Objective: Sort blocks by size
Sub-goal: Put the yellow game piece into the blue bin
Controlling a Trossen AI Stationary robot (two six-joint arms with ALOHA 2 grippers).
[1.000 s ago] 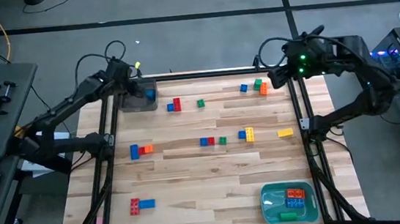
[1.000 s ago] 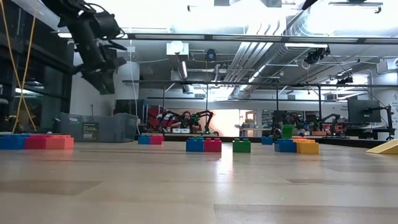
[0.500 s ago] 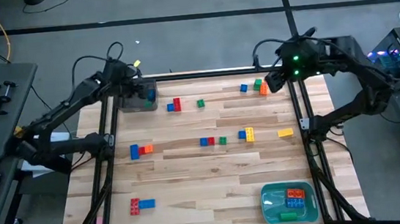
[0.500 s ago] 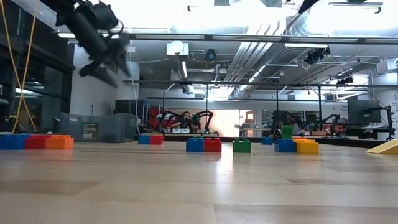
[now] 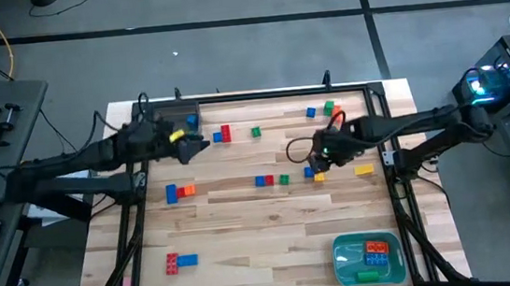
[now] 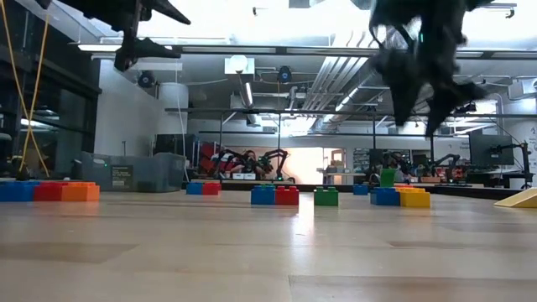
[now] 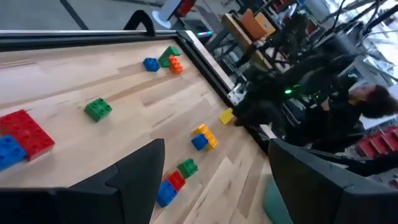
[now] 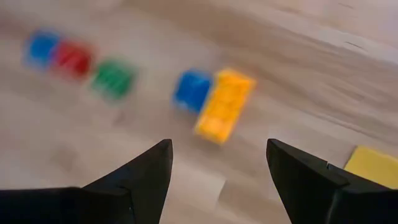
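Near edge first: the teal bin (image 5: 369, 256) already holds a few blocks. Our right gripper (image 5: 317, 159) just swung in from the far corner, fingers apart, over the blue-and-yellow pair (image 5: 314, 170) mid-worktop. Left gripper (image 5: 197, 145), also spread and empty, left the grey bin.

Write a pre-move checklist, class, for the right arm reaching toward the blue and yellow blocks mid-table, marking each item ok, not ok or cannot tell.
1. Right pincer open: ok, the wrist view shows its fingers apart and empty.
2. Right pincer above its target: ok, it hangs by the blue and yellow blocks.
3. Target free of neighbours: not ok, blue touches yellow.
4. Left pincer clear of that spot: ok, it is near the red and blue pair, open.
5. Teal bin has room: ok.
6. Height above table: cannot tell.
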